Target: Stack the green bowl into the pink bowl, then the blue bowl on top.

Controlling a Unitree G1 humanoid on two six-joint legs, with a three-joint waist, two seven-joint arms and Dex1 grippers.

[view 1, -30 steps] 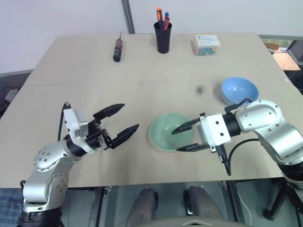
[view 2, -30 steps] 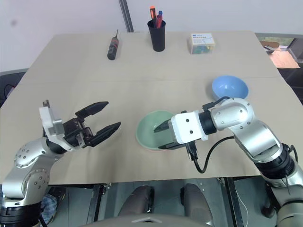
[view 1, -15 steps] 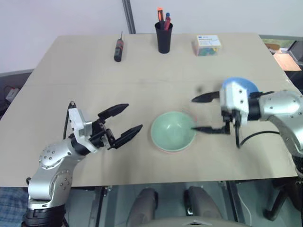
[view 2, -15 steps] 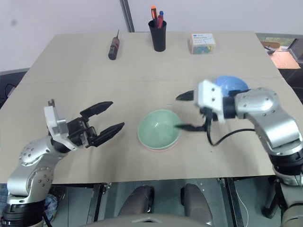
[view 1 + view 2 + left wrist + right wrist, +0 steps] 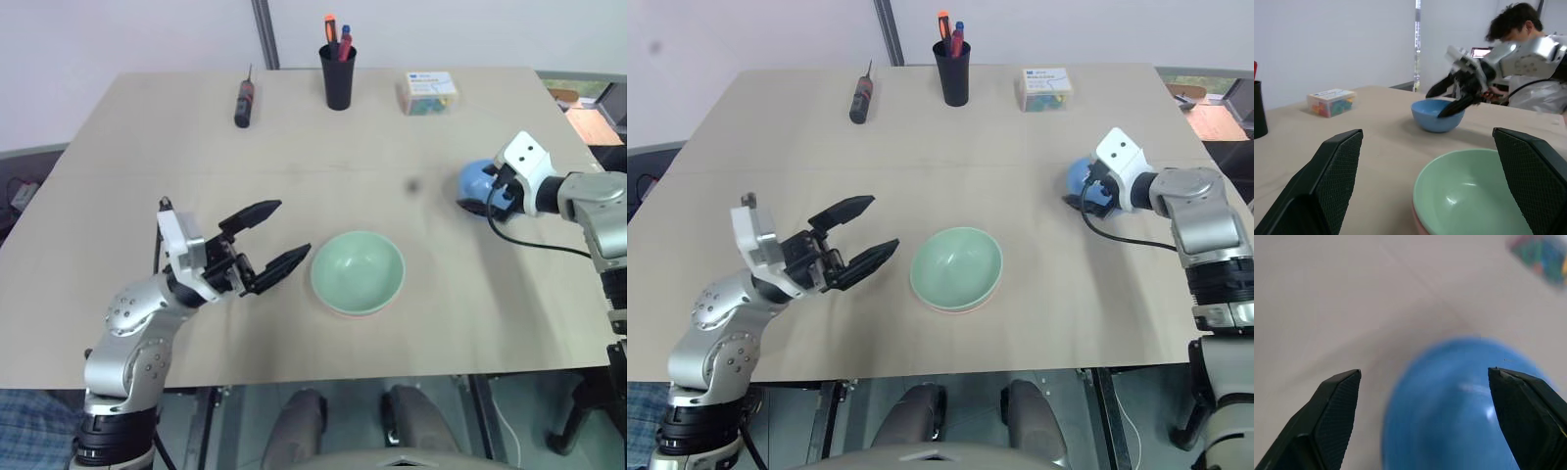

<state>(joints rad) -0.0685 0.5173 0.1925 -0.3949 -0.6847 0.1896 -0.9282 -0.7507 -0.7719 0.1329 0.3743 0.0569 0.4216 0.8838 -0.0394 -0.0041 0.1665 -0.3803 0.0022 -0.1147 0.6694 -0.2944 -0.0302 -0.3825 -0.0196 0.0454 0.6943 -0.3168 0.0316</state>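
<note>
The green bowl (image 5: 358, 272) sits nested in the pink bowl (image 5: 1417, 220), of which a thin rim shows beneath it, near the table's front middle. The blue bowl (image 5: 1436, 115) stands alone to the right and farther back. My right gripper (image 5: 1435, 104) hovers open at the blue bowl, one finger over its rim and one outside; the right wrist view looks down on the blue bowl (image 5: 1459, 401) between the spread fingers (image 5: 1337, 416). My left gripper (image 5: 292, 228) is open and empty, just left of the stacked bowls, pointing at them.
At the table's far side stand a black pen cup (image 5: 337, 73), a screwdriver (image 5: 243, 101) and a clear box of coloured bits (image 5: 429, 93). A person (image 5: 1513, 22) sits beyond the table's right side. The table's right edge is close to the blue bowl.
My right gripper has left the green bowl, swung right and back to the blue bowl, and opened wider. My left gripper has crept a little toward the stacked bowls.
</note>
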